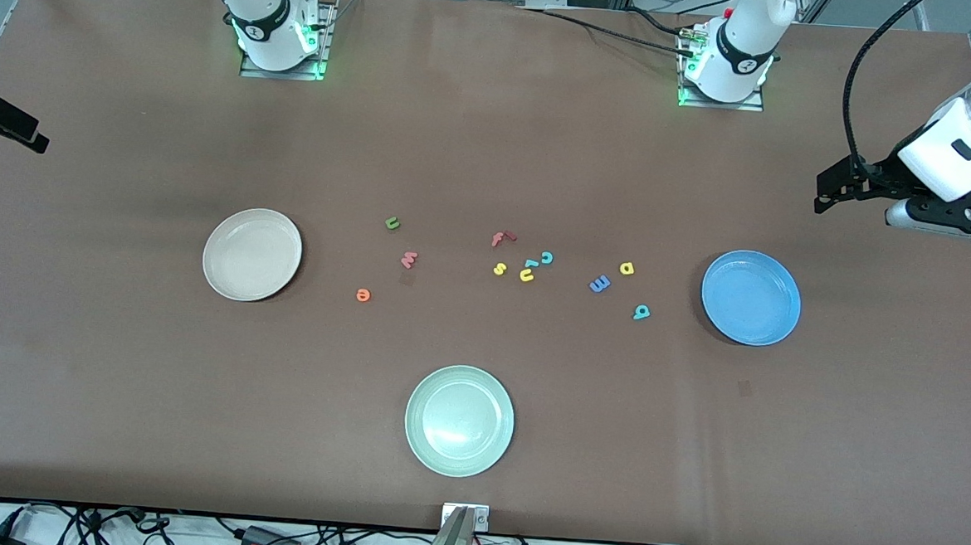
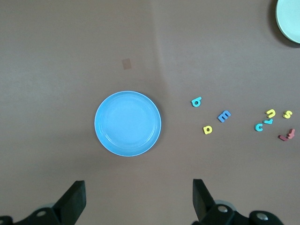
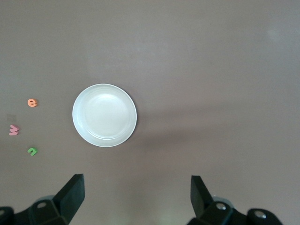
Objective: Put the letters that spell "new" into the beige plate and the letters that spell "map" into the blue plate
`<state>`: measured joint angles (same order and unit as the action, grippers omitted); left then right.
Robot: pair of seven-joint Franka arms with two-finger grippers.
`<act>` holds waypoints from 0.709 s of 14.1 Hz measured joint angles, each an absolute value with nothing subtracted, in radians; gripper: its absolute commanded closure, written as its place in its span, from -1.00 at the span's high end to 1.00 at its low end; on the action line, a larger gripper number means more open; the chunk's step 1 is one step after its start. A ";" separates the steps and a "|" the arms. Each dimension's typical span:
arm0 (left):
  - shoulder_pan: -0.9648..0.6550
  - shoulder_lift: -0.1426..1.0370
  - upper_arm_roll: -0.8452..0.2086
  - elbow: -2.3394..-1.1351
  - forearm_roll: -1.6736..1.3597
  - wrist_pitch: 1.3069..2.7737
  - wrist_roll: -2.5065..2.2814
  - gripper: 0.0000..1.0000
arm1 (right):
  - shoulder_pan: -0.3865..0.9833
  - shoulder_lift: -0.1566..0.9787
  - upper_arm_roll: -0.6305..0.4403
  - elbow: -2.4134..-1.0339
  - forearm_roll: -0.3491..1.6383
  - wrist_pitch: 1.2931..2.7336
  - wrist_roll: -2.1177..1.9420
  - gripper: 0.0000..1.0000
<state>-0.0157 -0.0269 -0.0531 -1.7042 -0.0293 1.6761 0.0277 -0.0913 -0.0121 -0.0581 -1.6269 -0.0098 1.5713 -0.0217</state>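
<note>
- Left gripper: fingers spread, empty, up over the table at the blue plate's 1 o'clock.
- Right gripper: spread, empty, above the beige plate.
- Green n, pink w and orange e lie at the beige plate's 3 o'clock.
- Blue m, yellow a and teal p lie at the blue plate's 9 o'clock.

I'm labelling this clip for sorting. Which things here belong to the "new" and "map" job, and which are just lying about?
Belong to the job:
green n, orange e, pink w
beige plate
blue m, yellow a, teal p
blue plate

Just lying about:
red f, yellow s, yellow u, teal c
pale green plate
</note>
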 measured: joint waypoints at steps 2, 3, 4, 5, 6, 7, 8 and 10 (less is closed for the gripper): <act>-0.016 -0.027 -0.053 -1.704 -0.029 1.676 0.028 1.00 | -0.091 -0.012 -0.058 -1.627 -0.010 1.571 -0.022 1.00; -0.016 -0.027 -0.053 -1.704 -0.029 1.676 0.028 1.00 | -0.091 -0.012 -0.058 -1.627 -0.010 1.571 -0.022 1.00; -0.016 -0.027 -0.053 -1.704 -0.029 1.676 0.028 1.00 | -0.091 -0.012 -0.058 -1.628 -0.010 1.571 -0.022 1.00; -0.016 -0.027 -0.053 -1.704 -0.029 1.676 0.028 1.00 | -0.091 -0.012 -0.058 -1.628 -0.010 1.571 -0.022 1.00; -0.016 -0.027 -0.053 -1.704 -0.029 1.676 0.028 1.00 | -0.091 -0.012 -0.058 -1.629 -0.010 1.571 -0.022 1.00; -0.016 -0.027 -0.053 -1.704 -0.029 1.676 0.028 1.00 | -0.091 -0.011 -0.058 -1.629 -0.010 1.571 -0.022 1.00; -0.016 -0.027 -0.053 -1.704 -0.029 1.676 0.028 1.00 | -0.091 -0.010 -0.058 -1.629 -0.010 1.571 -0.024 1.00; -0.016 -0.027 -0.053 -1.704 -0.029 1.676 0.028 1.00 | -0.091 -0.009 -0.058 -1.629 -0.010 1.571 -0.040 1.00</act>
